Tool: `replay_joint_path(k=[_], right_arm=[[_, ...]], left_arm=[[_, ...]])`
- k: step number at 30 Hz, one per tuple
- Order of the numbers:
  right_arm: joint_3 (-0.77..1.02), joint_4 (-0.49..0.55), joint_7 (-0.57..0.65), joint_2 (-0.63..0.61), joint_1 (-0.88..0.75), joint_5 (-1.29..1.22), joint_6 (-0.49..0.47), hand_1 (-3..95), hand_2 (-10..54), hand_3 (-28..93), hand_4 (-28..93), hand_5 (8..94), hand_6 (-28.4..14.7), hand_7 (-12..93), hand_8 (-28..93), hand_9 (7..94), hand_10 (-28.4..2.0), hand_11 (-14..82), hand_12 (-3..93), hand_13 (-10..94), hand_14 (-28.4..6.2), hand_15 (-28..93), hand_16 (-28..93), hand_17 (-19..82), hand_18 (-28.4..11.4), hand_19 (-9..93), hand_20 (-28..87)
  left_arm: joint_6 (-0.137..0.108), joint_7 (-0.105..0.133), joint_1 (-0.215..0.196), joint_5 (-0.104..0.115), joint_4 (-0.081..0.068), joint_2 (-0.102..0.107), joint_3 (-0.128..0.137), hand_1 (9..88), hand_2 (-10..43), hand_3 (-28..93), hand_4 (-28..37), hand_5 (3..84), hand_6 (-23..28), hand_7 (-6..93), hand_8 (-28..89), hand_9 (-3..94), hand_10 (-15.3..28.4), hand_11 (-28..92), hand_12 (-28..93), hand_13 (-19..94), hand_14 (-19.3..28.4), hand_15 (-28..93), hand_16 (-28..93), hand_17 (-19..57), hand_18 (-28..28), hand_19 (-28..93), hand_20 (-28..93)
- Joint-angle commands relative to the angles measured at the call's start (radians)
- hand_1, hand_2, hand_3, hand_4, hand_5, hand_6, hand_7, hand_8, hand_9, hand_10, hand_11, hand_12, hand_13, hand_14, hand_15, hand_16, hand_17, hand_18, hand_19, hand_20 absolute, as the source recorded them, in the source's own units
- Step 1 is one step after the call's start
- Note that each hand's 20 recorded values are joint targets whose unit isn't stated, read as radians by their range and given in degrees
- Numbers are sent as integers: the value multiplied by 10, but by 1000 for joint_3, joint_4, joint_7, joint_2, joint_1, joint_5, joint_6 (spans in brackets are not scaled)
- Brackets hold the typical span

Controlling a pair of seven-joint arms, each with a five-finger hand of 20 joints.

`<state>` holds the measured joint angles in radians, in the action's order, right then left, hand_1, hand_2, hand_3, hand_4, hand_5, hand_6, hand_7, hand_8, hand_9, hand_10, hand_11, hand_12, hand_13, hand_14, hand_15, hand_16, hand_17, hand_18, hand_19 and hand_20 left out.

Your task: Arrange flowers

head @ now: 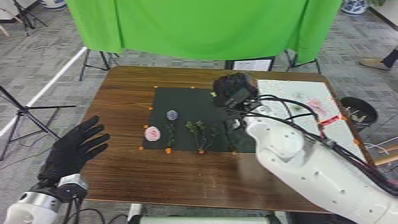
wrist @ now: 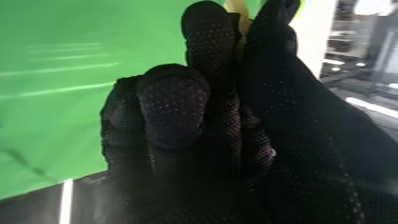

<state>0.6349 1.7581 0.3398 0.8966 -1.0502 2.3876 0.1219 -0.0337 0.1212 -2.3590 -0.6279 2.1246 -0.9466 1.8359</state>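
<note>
Fingers (head: 234, 85) round stem (wrist: 238, 8), brown table (head: 169, 177), gray carpet (head: 53, 70)

The brown wooden tabletop (head: 120, 175) carries a dark mat (head: 188, 102) around its middle, well in from the left edge and nearer the far edge than the near one. Small orange patches (head: 169, 150) dot the mat's border. A white sheet (head: 282, 89) lies along the right edge, reaching toward the far right corner.
</note>
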Motion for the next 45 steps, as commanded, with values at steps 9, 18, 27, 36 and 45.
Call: replay_joint_path(k=[9,18,27,36,45], right_arm=[[-109,-78,-41,128,75,32,-79,445,-93,858,-282,740,40,418,-2,900,-54,158,341,774,-35,648,329,308,-187,797,472],[-142,-121,-47,163,82,64,-100,444,-92,857,-283,739,41,418,-5,899,-53,156,340,774,-35,650,327,308,-187,796,474],[-145,-146,-37,180,81,87,-115,441,-94,850,-283,731,42,417,-8,891,-53,149,341,767,-34,654,328,303,-187,794,476],[-153,-179,-10,202,94,102,-117,423,-95,836,-283,706,38,418,-8,870,-53,149,334,752,-35,663,331,296,-186,792,479],[-135,-181,-10,206,85,97,-139,387,-95,793,-283,683,35,423,-15,836,-59,197,286,737,-32,671,331,288,-187,785,488]], left_arm=[[8,-12,1,3,-6,3,-9,253,-4,707,-283,282,45,194,-109,241,119,201,170,181,165,335,-8,-97,204,399,107],[9,-15,11,3,-11,4,-15,253,-4,708,-283,281,45,194,-110,241,120,202,172,180,165,335,-8,-97,204,399,107],[6,-13,12,3,-11,3,-17,252,-3,708,-283,278,45,195,-109,238,119,200,172,178,165,337,-8,-99,203,399,108],[6,-10,15,2,-13,3,-18,253,-3,707,-283,278,45,194,-109,239,119,200,173,177,165,337,-9,-99,203,400,108],[11,-16,19,1,-17,5,-19,259,-7,707,-283,277,44,198,-110,237,118,199,172,177,165,337,-8,-99,203,399,108]])
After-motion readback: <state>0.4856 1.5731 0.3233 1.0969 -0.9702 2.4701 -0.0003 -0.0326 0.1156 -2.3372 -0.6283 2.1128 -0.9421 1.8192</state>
